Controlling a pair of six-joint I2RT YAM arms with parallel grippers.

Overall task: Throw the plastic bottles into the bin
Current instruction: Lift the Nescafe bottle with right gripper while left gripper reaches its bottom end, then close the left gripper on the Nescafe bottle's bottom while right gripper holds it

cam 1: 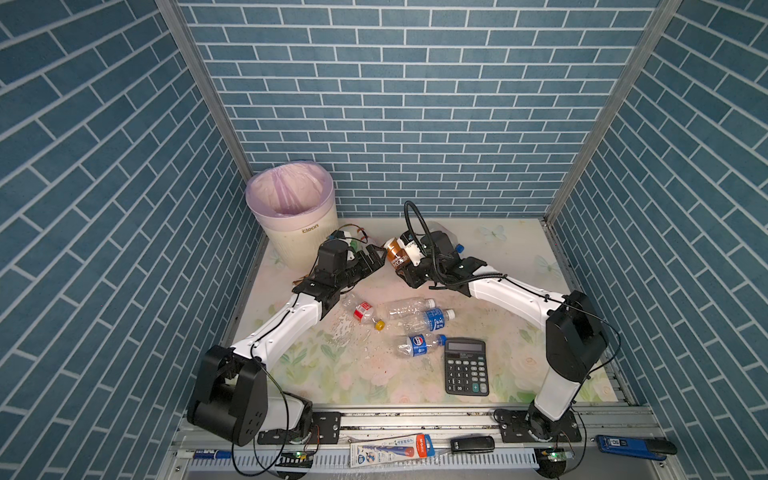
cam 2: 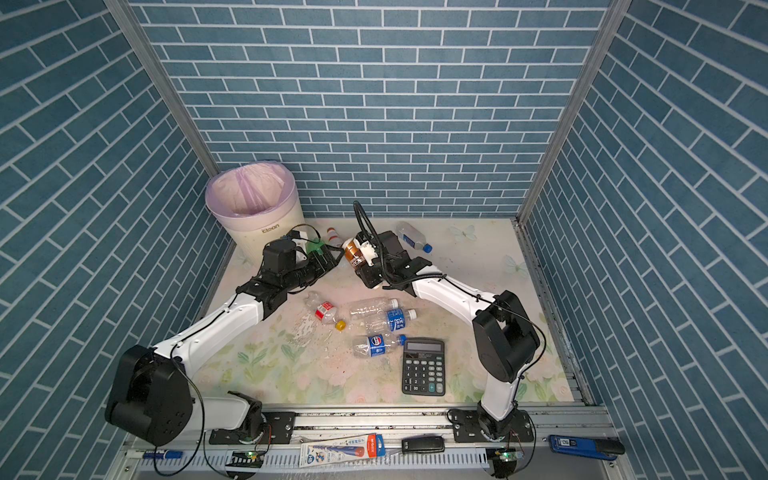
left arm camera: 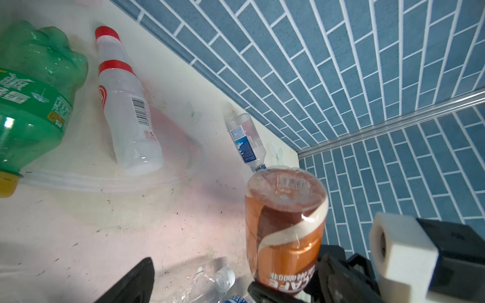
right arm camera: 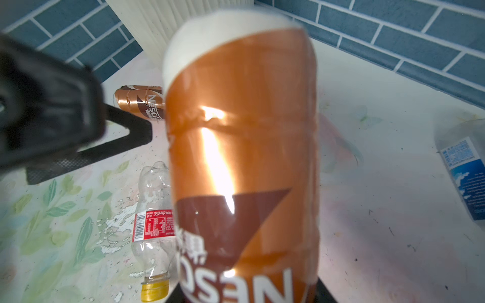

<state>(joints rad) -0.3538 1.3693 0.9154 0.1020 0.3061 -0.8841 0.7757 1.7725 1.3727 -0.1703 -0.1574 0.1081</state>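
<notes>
**A:** Where is the brown coffee bottle (cam 1: pixel 394 254) at the moment?

**B:** Up off the table (cam 1: pixel 519 257), just above the middle of a top view. The right gripper (cam 1: pixel 401 268) is clenched on it near the lettered end. Its base sticks out free toward the left gripper (cam 1: pixel 374 262), which sits just beside it with jaws spread wide and nothing in them.

**A:** And the bin (cam 1: pixel 299 243)?

**B:** Left of both grippers, in the upper left corner of the tabletop, with a pink liner folded over the rim. What lies inside I cannot tell.

**A:** How do you reckon that bottle handles?

**B:** Light, I'd say. Seen through the base in the left wrist view, it looks empty. The walls look thin, so a hard squeeze would probably dent it, and the glossy copper sleeve looks slippery. A hold across the round body near mid-length seems safest to me, since a grip at one end might let it swing or pop loose.

**A:** Plenty left lying about?

**B:** Yes. A red-labelled bottle (cam 1: pixel 363 311), a clear bottle (cam 1: pixel 409 307), a blue-labelled bottle (cam 1: pixel 434 319) and a Pepsi bottle (cam 1: pixel 417 345) lie near the centre, above the calculator (cam 1: pixel 465 365). A green bottle (left arm camera: pixel 34 105) and a white bottle (left arm camera: pixel 126 112) fill the upper left of the left wrist view. A second coffee bottle (right arm camera: pixel 136 101) lies left of centre in the right wrist view, near the bin's ribbed wall
</notes>
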